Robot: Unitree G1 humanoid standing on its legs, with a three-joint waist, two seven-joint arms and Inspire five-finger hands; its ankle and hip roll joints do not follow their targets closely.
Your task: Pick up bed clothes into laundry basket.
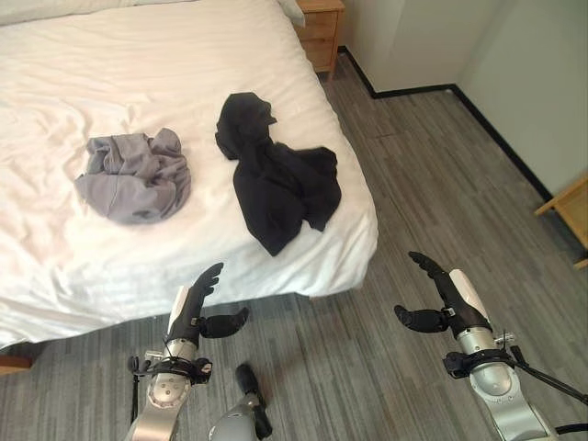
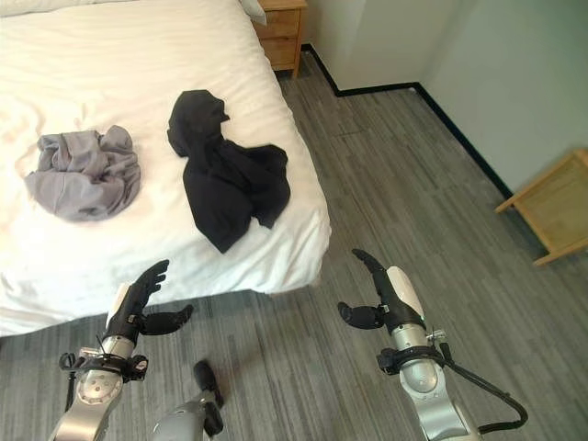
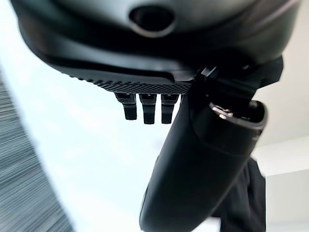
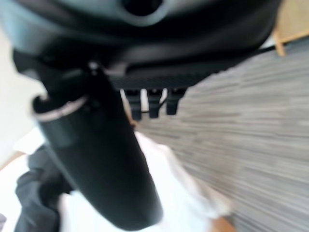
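Left hand: dark, fingers straight and spread, thumb out to the side; empty. Held above the floor, just short of the bed's foot edge.

Right hand: dark with white cover on the back, fingers relaxed and extended, thumb apart; empty. Over bare floor, well clear of the bed corner.

Black crumpled garment: spread on the wide white-sheeted bed, ahead of the left hand and slightly toward the right hand, its lower tip near the mattress edge. Nearest item to both hands.

Grey bunched garment: further onto the bed, ahead of the left hand and to its outer side, apart from the black one.

Grey wood-grain plank floor: beneath both hands.

Laundry basket: location cannot be told.

Risks, judged: loose cloth slipping from a shallow pinch and trailing; fingers catching the sheet along with the garment and dragging it; long reach needed for the grey item; black garment sliding off the edge if nudged rather than grasped.
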